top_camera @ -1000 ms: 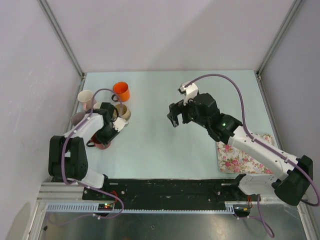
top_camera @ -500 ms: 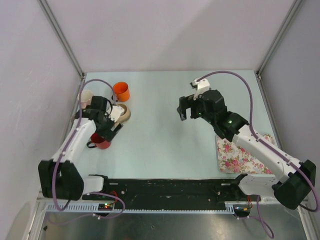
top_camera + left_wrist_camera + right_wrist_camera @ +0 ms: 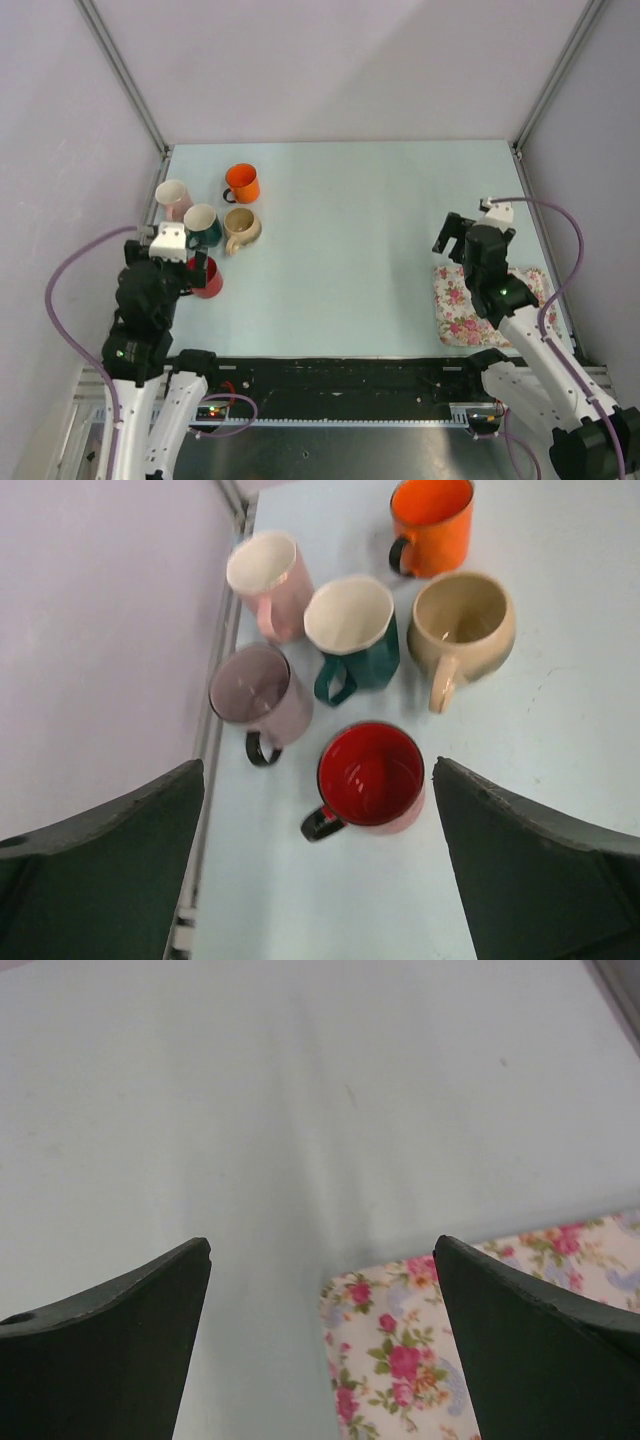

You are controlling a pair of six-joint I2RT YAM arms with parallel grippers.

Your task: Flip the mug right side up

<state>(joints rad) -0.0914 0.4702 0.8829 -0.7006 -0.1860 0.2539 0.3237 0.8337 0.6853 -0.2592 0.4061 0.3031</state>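
The red mug stands mouth up at the left of the tabletop, directly below the left gripper, which is spread and empty. The job looks done, so that arm should lift straight up, clear of the handles. Five other mugs stand upright beside it, making six. The right gripper, also spread, hovers at the edge of the one floral cloth.

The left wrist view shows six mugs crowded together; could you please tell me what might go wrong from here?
1. The red mug stands close to the mauve mug and the green mug. If the left gripper descends with its jaws this wide open, one jaw could clip a neighbour.
2. All six mugs look upright already, so another grasp may only tip one over.
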